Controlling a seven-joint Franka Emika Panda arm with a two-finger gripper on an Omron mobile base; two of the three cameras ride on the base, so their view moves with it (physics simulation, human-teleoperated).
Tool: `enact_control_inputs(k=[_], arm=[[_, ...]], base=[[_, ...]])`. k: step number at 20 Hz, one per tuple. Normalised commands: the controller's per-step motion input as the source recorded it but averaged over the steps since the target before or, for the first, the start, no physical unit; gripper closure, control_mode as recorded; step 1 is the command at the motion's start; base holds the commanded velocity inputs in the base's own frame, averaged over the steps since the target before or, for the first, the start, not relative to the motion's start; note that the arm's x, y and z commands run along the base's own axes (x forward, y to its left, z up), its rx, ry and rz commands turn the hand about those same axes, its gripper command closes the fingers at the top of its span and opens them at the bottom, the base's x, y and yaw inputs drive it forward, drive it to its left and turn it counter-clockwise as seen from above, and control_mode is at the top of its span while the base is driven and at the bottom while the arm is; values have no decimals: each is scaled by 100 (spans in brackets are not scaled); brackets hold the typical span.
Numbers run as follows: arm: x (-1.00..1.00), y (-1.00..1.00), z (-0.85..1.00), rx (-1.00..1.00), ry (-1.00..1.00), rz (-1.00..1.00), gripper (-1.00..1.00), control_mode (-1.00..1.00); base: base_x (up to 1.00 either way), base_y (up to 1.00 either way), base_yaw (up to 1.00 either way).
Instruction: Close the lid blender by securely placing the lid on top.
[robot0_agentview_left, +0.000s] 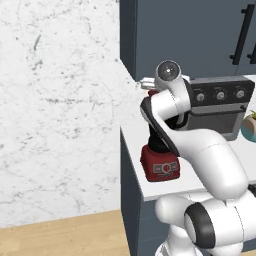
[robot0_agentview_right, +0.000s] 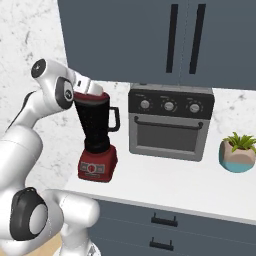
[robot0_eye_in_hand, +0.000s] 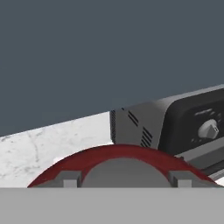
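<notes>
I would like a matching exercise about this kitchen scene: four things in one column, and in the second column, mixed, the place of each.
Things:
1. lid
2. blender
3. toaster oven
4. potted plant

Places:
A. at the right end of the counter
B. near the counter's left end
C. on the mouth of the jar, at the gripper
D. in the middle of the counter, below the cabinet doors

Pairs: 1-C, 2-B, 3-D, 4-A
</notes>
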Motion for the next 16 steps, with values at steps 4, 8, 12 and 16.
enact_control_inputs(k=[4,8,12,16], arm=[[0,0,33,6,-16,-8,100,-100],[0,0,37,5,-18,-8,100,-100],[0,0,0,0,0,0,100,-100],[0,0,-1,0,0,0,100,-100]], base=[[0,0,0],[0,0,0],[0,0,0],[0,0,0]])
